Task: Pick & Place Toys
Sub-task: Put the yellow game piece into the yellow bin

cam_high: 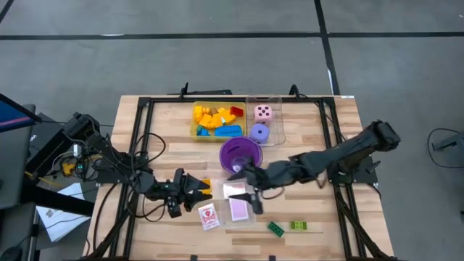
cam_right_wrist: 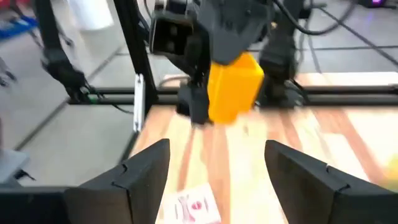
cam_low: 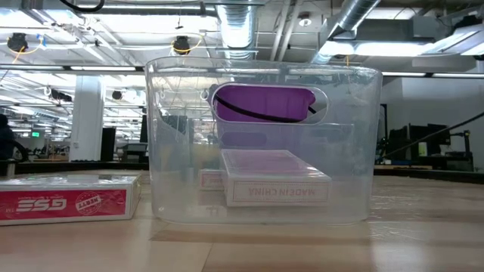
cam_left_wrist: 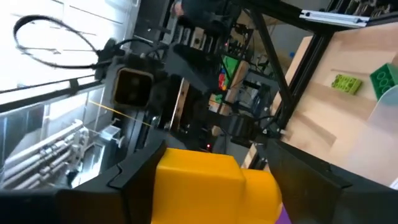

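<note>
The left gripper (cam_high: 194, 187) clamps a yellow brick (cam_right_wrist: 233, 87) above the table's near-left part, beside the clear tray (cam_low: 261, 143). The right gripper (cam_high: 250, 190) hangs open facing it over the tray. The brick seems in mid-carry; next comes a handover or drop. A card box (cam_low: 276, 185) reads "MADE IN CHINA".

Purple cup (cam_low: 265, 103), perhaps half hidden behind clear tray (cam_low: 181, 151) wall.
</note>
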Available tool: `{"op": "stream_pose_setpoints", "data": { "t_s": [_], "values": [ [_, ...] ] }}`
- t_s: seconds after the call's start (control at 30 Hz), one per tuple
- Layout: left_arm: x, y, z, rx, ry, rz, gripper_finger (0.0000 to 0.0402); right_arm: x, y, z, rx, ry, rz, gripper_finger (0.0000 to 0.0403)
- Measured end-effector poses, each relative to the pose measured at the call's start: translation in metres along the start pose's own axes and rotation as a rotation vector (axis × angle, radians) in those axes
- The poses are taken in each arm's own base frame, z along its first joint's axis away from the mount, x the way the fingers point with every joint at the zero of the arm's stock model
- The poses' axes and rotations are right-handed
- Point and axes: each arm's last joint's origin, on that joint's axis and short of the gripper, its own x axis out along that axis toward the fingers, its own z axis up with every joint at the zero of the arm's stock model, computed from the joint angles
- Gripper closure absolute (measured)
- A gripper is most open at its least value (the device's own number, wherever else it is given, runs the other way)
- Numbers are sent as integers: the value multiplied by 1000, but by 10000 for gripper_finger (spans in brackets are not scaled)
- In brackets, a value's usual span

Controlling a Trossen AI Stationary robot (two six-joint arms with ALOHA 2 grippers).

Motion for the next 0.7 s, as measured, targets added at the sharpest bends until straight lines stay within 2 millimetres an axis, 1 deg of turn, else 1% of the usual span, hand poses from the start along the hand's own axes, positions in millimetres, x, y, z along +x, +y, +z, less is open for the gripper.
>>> {"op": "stream_pose_setpoints", "data": {
  "t_s": [0.2, 0.3, 0.37, 0.53, 0.6, 0.7],
  "values": [
    [0, 0, 0, -77, 0, 0, 146, -47, 19, -17, -24, 6, -44, 147],
    [0, 0, 0, -117, 1, -4, 159, -70, 31, -26, -41, -21, -49, 147],
    [0, 0, 0, -154, 1, -4, 175, -86, 38, -28, -62, -50, -65, 147],
    [0, 0, 0, -193, 14, 9, 227, -128, 50, -24, -63, -153, -75, 147],
    [0, 1, -2, -198, 62, 31, 250, -138, 56, -25, -82, -170, -82, 147],
    [0, 2, -6, -197, 173, 71, 283, -147, 65, -28, -106, -186, -96, 147]
  ]
}}
